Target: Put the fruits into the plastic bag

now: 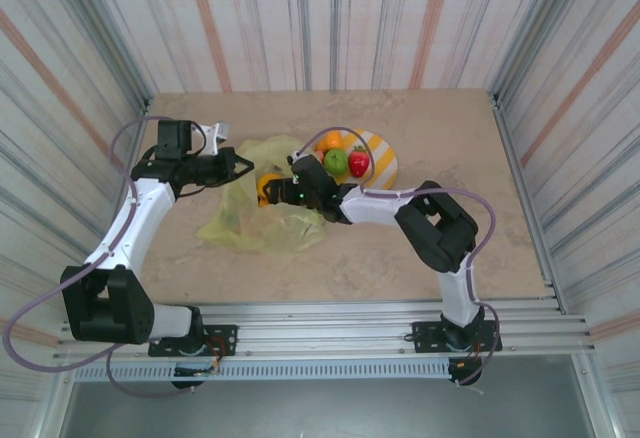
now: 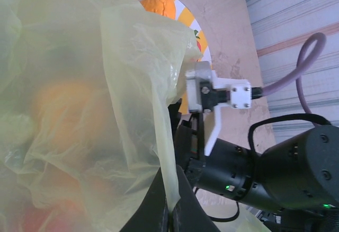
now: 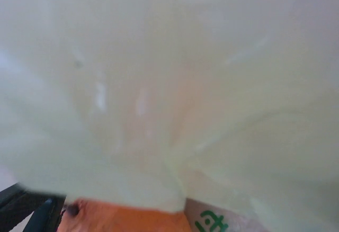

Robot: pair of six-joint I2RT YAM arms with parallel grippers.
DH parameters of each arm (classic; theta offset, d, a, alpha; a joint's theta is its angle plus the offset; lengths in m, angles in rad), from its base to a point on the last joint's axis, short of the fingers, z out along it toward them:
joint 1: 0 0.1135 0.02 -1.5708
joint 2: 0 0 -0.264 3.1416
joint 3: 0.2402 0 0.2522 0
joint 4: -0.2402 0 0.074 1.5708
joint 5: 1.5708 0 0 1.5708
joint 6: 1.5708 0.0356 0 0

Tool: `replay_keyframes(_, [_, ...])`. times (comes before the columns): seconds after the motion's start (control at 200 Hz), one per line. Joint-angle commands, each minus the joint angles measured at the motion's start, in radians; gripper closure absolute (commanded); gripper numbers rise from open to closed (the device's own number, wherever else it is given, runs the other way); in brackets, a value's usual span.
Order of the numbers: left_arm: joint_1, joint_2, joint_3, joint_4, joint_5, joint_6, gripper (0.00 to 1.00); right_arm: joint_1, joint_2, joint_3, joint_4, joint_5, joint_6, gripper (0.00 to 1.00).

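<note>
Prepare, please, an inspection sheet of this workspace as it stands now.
Surface: beige stone-patterned table; no spills seen.
Job's things: plastic bag crumpled left of centre; one orange fruit at its mouth; a second orange fruit, a green fruit and a red fruit on the striped plate.
Clutter: nothing seen.
End effectors: left end effector shut on the bag's edge; right end effector at the bag mouth, opening unclear.
Cables: left arm's cable and right arm's cable loop clear of the fruit.
Surroundings: corrugated striped walls; metal rail at the near edge.
</note>
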Motion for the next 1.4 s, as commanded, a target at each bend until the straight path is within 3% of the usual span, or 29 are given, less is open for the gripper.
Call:
replay_keyframes(0.0, [0.004,-0.028,0.001,-0.028,-0.012,0.013,1.0,-0.011,-0.073,-0.039,0.004,-0.034,-0.011,0.01])
replay_keyframes(0.481, [0.019,-0.024,-0.001,-0.041,-0.068,0.035,1.0,-0.069,-0.407,-0.309,0.017,-0.143,-0.101,0.0])
replay_keyframes(0.777, [0.021,-0.016,-0.002,-0.046,-0.08,0.04,1.0,-0.126,-0.541,-0.353,0.022,-0.235,-0.147,0.01])
replay_keyframes(0.857, [0.021,-0.018,0.0,-0.049,-0.084,0.041,1.0,-0.146,-0.581,-0.366,-0.001,-0.188,-0.164,0.0])
replay_keyframes(0.932, [0.021,-0.019,0.001,-0.052,-0.089,0.044,1.0,-0.182,-0.61,-0.356,-0.094,-0.065,-0.179,0.0])
replay_keyframes(1.047, [0.024,-0.019,0.002,-0.05,-0.083,0.04,1.0,-0.275,-0.588,-0.306,-0.263,0.08,-0.165,0.0])
replay_keyframes(1.187, [0.025,-0.015,0.002,-0.049,-0.075,0.035,1.0,-0.371,-0.485,-0.238,-0.329,0.101,-0.167,0.01])
replay_keyframes(1.398, [0.027,-0.012,0.005,-0.051,-0.071,0.035,1.0,-0.417,-0.283,-0.075,-0.426,0.111,-0.203,0.03])
